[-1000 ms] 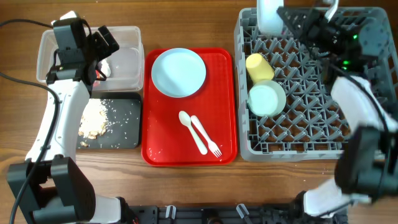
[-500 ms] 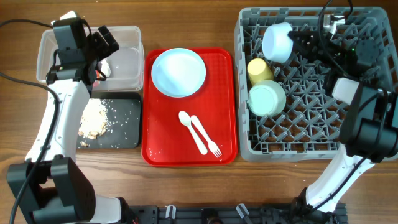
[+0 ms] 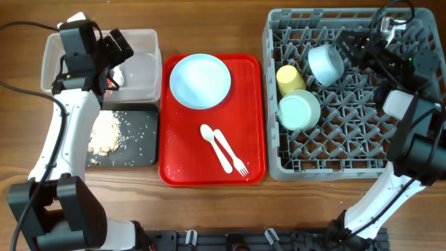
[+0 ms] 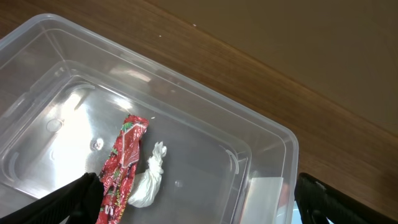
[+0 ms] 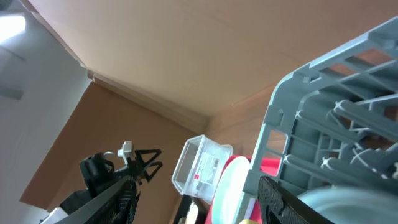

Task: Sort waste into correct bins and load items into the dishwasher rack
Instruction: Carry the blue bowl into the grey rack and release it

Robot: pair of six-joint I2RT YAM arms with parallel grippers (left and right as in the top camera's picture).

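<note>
Right gripper [image 3: 348, 47] sits over the far part of the large square grey plastic pegged rack [image 3: 334, 168]. Its jaws are spread and clamp nothing. The pale blue round bowl [image 3: 326, 63] lies tilted on the pegs just beside its fingers, on their left. Nearby in the rack are the small yellow cup [image 3: 290, 77] and, right below it, the mint green bowl [image 3: 299, 109]. On the flat red serving tray [image 3: 181, 167] wait the pale blue round plate [image 3: 201, 81], the white plastic spoon [image 3: 211, 139] and the fork [image 3: 233, 157]. Across the brown wooden table [image 3: 209, 209], the left gripper [image 4: 199, 202] hangs wide open above the clear plastic rectangular tub [image 4: 261, 143], where the crumpled red wrapper [image 4: 121, 165] and small white scrap [image 4: 149, 180] lie on the floor. Beige crumbly leftovers [image 3: 104, 134] sit in the shallow black tray [image 3: 139, 143]. The right arm runs up the rack's right side with its wrist bent leftward, and the left arm rises from the near edge to the tub.
</note>
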